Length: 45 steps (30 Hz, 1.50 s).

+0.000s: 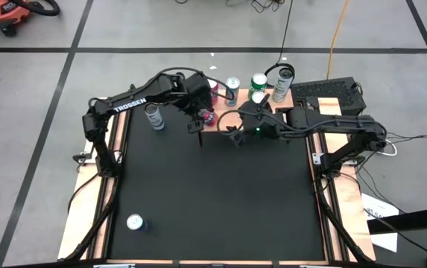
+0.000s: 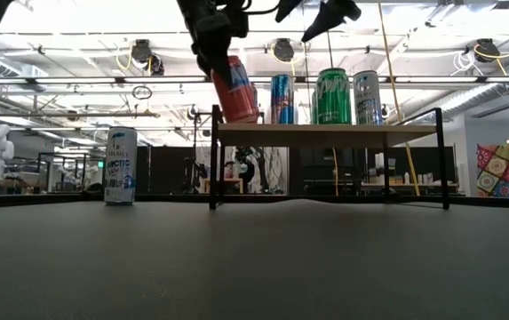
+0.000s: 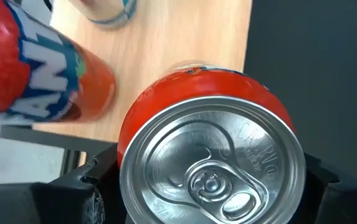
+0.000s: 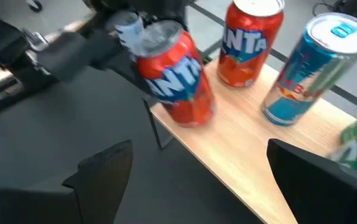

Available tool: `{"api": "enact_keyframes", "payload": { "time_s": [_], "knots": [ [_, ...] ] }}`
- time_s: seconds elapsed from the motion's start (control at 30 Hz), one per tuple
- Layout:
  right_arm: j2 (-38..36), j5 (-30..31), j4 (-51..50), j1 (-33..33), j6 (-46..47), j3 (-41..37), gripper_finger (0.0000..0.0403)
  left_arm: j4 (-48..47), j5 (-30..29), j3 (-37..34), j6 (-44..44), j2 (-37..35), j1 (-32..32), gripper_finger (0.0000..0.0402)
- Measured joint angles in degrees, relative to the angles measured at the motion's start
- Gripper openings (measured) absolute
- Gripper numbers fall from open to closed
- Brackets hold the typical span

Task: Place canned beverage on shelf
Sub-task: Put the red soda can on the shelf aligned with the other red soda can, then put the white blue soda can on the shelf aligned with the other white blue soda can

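My left gripper is shut on a red soda can at the left end of the shelf, a light wood plank on thin black legs at the table's far middle. On the plank stand another red can, a blue can, a green can and a silver can. My right gripper is open and empty, hovering just near of the shelf and right of the held can. My left gripper pinches the red can's upper wall just below its top rim, one finger on each side. The fingers come from above, slanting. The can is tilted, top toward the table's left, with its bottom end at the plank's left near corner; whether it touches, I cannot tell.
A white can stands on the black table top left of the shelf. Another can sits near the table's front left. The mat between shelf and near edge is open. A dark laptop-like device lies at the far right.
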Motion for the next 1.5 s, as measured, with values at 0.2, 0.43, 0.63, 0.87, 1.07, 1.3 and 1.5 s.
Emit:
{"api": "enact_keyframes", "payload": {
  "time_s": [0.2, 0.43, 0.63, 0.87, 1.07, 1.3, 1.5],
  "knots": [
    [0.0, 0.0, 2.4, -0.4, 0.0, 0.0, 0.0357, 1.3, -0.5, 0.0, 1.5, 0.2, 0.4, 0.0286],
    [0.0, 0.0, 2.5, -1.1, 0.4, 0.0, 0.0357, 1.6, -0.7, -0.1, 1.6, 0.2, 0.6, 0.0302],
    [0.0, 0.0, 2.6, -1.1, 0.4, 0.0, 0.0357, 3.2, -1.3, -0.1, 1.4, 0.1, 1.0, 0.0359],
    [0.0, 0.0, 2.7, -1.1, 0.5, 0.0, 0.0357, 3.7, -2.4, -0.1, 1.4, 0.1, 1.1, 0.0398],
    [-0.1, 0.0, 2.1, -1.1, 0.9, 0.0, 0.0357, 1.5, -2.4, -0.1, -0.1, -1.8, 1.3, 0.0398],
    [-1.6, -0.1, 1.6, -1.1, 1.1, 0.0, 0.0357, 0.1, -2.3, -0.1, -3.1, -9.0, 2.5, 0.0398],
    [-3.0, -0.1, 1.0, -1.1, 1.1, 0.0, 0.0357, -3.5, -2.1, -2.1, -5.1, -14.5, 7.2, 0.0398]
  ]
}}
